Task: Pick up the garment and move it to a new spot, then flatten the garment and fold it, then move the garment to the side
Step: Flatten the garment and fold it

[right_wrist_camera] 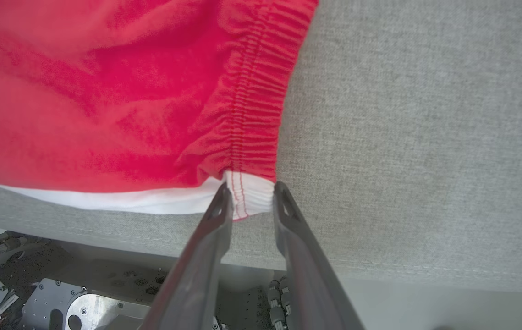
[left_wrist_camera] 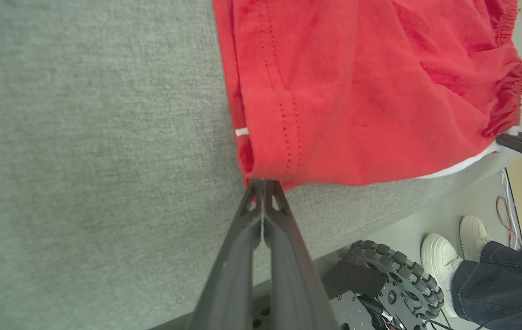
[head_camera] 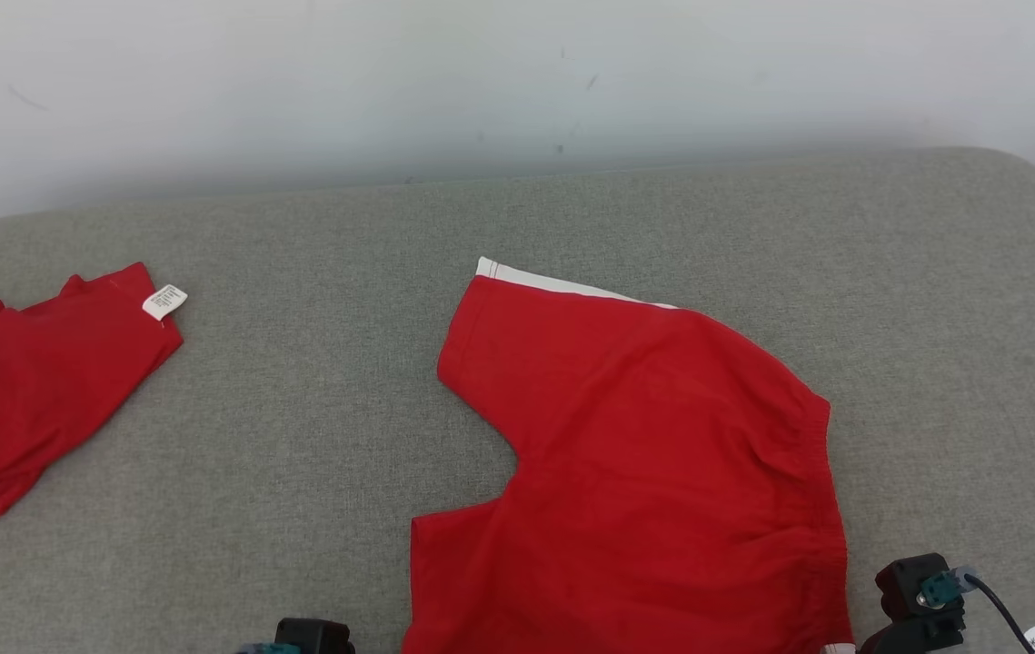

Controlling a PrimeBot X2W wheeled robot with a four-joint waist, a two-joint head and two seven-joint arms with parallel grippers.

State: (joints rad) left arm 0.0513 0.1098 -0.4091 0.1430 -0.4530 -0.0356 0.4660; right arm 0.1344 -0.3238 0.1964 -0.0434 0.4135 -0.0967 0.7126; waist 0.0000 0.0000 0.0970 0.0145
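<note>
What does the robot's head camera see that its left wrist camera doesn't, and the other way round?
Head view, not left wrist view: a second crumpled red garment with a white tag and the white wall. Left wrist view, not head view: a person's white shoes and the robot's black roller wheel. Both: the red elastic-waist shorts lying on the grey fabric surface.
</note>
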